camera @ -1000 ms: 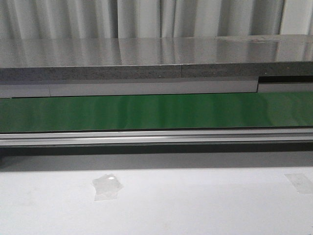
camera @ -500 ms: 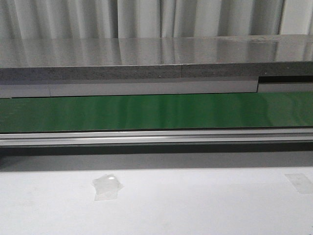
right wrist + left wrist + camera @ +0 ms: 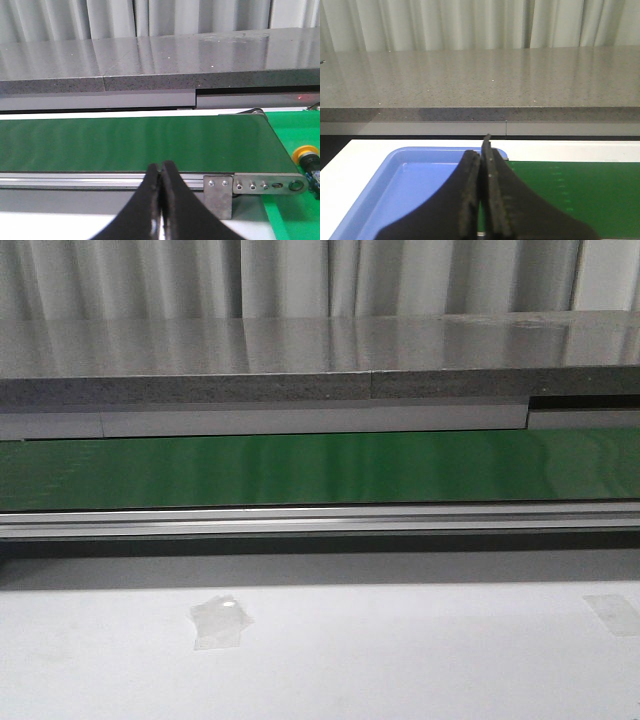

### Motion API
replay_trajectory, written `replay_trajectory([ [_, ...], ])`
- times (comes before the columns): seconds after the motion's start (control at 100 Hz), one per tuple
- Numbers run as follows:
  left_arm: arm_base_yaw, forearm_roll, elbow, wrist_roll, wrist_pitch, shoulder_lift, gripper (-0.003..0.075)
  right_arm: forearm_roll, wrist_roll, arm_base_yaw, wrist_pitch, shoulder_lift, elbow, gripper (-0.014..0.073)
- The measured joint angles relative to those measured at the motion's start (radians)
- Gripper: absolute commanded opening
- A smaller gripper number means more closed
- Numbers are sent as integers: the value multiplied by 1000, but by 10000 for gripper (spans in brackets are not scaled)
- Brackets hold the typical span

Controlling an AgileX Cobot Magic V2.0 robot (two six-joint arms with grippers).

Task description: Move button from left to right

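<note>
Front view showed no change across the last second: the green conveyor belt (image 3: 320,468) ran across the far side of the table (image 3: 400,660), with a scrap of clear tape (image 3: 220,621) lying toward the near left and another tape piece (image 3: 612,612) at the right edge. Neither arm nor the button appeared there.

Left wrist view showed the left hand (image 3: 483,150) closed with fingers pressed together, holding nothing, above the rim of a blue tray (image 3: 410,170) beside the belt's end.

Right wrist view showed the right hand (image 3: 160,172) likewise closed and empty, near the belt's rail. The button (image 3: 306,156) lay on a green surface (image 3: 295,210) past the belt's right end.

Judgement: with nothing moved, the transfer was either complete or not begun; these views could not settle which.
</note>
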Motion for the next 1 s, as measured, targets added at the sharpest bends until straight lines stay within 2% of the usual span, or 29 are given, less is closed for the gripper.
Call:
replay_trajectory([
  [0.36,-27,52,238,-101,-1,-297,-20,0,2,0,0,0,0,-65],
  [0.51,-27,73,311,-143,-5,-302,-20,0,2,0,2,-1,0,-65],
  [1.0,-27,113,313,-174,-77,-302,-20,0,2,0,2,-1,0,-65],
])
